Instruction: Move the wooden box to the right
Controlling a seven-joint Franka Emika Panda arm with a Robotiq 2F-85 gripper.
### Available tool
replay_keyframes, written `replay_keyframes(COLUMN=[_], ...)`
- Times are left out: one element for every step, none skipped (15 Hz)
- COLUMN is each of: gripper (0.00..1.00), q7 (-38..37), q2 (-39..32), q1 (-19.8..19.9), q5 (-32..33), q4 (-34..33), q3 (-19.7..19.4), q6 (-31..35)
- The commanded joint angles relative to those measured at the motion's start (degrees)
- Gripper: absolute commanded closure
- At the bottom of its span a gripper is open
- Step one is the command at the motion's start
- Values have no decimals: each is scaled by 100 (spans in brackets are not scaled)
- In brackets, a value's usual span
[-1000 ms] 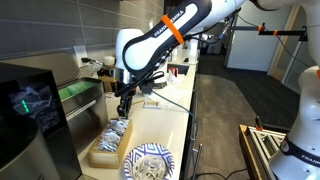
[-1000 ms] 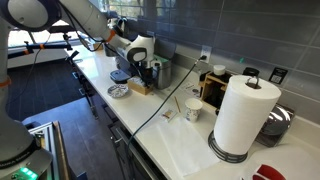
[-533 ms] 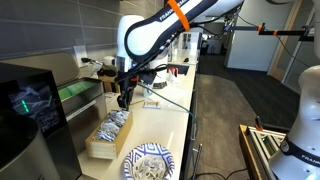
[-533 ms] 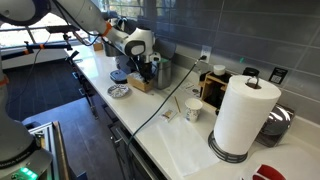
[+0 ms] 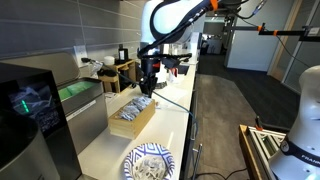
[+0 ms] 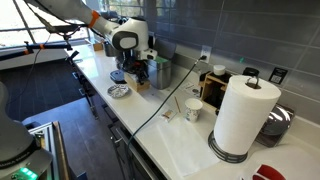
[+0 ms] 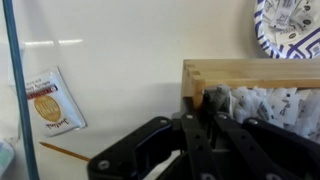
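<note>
Here, gripper [image 5: 146,89] with jaws clenched on the far end wall of the wooden box [image 5: 131,118], packets [image 7: 265,103] inside, blue-patterned plate [image 5: 150,163] nearer on the counter [image 5: 108,150].

A long pale counter [image 5: 168,128] runs along the wall. The wooden box [image 5: 131,116] is held lengthwise above it, about midway. Near one short end of the box sits a blue-and-white patterned plate [image 5: 148,163]. In the wrist view a small printed packet [image 7: 50,100] lies flat on the bare surface beside the box, with a thin stick [image 7: 66,152] just next to it. Well beyond the box, in an exterior view, stand a white cup [image 6: 193,110] and a paper towel roll [image 6: 243,115].
</note>
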State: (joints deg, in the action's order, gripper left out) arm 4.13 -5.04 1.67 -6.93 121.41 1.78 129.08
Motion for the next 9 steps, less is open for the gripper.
replay_keyframes(gripper=[97, 97, 97, 97, 97, 97, 89, 89, 89], q7=[-572, -809, -1017, -1259, -1415, -1352, -1182, -1220, -1241], q2=[1149, 1418, 1704, 1947, 2183, 2260, 1706, 1901, 2034], q1=[32, 56, 88, 133, 173, 168, 139, 160, 171], q5=[-233, -234, -232, -167, -240, -288, -106, -120, -131], q4=[1135, 1399, 1691, 1900, 2101, 2146, 1678, 1842, 1950], q3=[-187, -247, -299, -339, -378, -402, -385, -407, -414], q6=[43, 75, 129, 116, 105, 66, -26, -25, -25])
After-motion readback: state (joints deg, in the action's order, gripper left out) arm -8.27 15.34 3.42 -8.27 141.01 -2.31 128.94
